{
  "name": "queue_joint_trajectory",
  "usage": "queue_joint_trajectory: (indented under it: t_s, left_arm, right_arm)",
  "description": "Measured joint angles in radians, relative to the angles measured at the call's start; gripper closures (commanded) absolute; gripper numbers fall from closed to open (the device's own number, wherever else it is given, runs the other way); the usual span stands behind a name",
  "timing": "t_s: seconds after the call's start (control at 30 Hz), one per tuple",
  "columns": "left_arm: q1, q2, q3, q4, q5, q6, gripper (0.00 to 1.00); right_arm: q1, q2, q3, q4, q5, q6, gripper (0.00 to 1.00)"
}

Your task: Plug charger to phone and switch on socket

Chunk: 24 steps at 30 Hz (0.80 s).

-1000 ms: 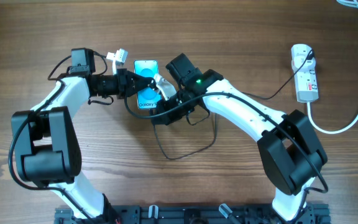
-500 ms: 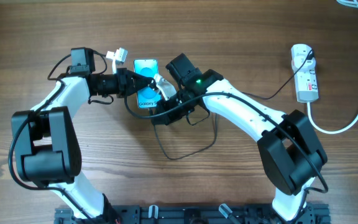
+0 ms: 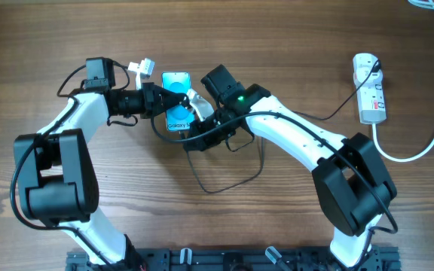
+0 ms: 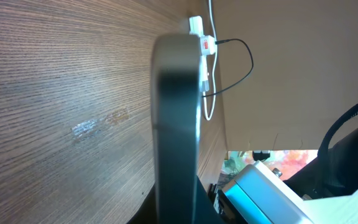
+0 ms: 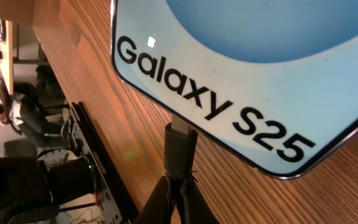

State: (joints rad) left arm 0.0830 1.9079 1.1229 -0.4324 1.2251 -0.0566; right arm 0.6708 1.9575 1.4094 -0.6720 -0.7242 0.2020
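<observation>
The phone [image 3: 176,105] lies tilted between the two arms, its turquoise screen [image 5: 247,56] reading "Galaxy S25". My left gripper [image 3: 162,102] is shut on the phone's left side. In the left wrist view the phone [image 4: 178,118] shows edge-on as a dark slab. My right gripper [image 5: 182,190] is shut on the charger plug [image 5: 180,146], whose tip meets the phone's bottom edge. I cannot tell how deep it sits. The charger's black cable [image 3: 228,177] loops over the table and runs to the white socket [image 3: 371,98] at the far right. The socket [image 4: 202,46] also appears far off in the left wrist view.
A thick white lead [image 3: 428,128] curves from the socket toward the top right corner. A small white camera mount sits on the left arm. The arm bases and a black rail [image 3: 224,260] stand along the table's front edge.
</observation>
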Motion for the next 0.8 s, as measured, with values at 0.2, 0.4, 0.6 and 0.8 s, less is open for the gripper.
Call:
queue_joint_trajectory:
  t_s: [0.2, 0.4, 0.6, 0.8]
  left_arm:
    - [0.000, 0.000, 0.000, 0.000, -0.010, -0.003, 0.96]
    - [0.000, 0.000, 0.000, 0.000, -0.014, -0.007, 0.96]
    - [0.000, 0.000, 0.000, 0.012, -0.017, -0.056, 0.96]
    - [0.000, 0.000, 0.000, 0.023, -0.017, -0.126, 0.96]
  right_arm:
    - [0.000, 0.000, 0.000, 0.000, 0.000, 0.009, 0.96]
    - [0.000, 0.000, 0.000, 0.000, 0.004, 0.046, 0.96]
    - [0.000, 0.000, 0.000, 0.000, 0.009, 0.070, 0.96]
    - [0.000, 0.000, 0.000, 0.000, 0.012, 0.079, 0.96]
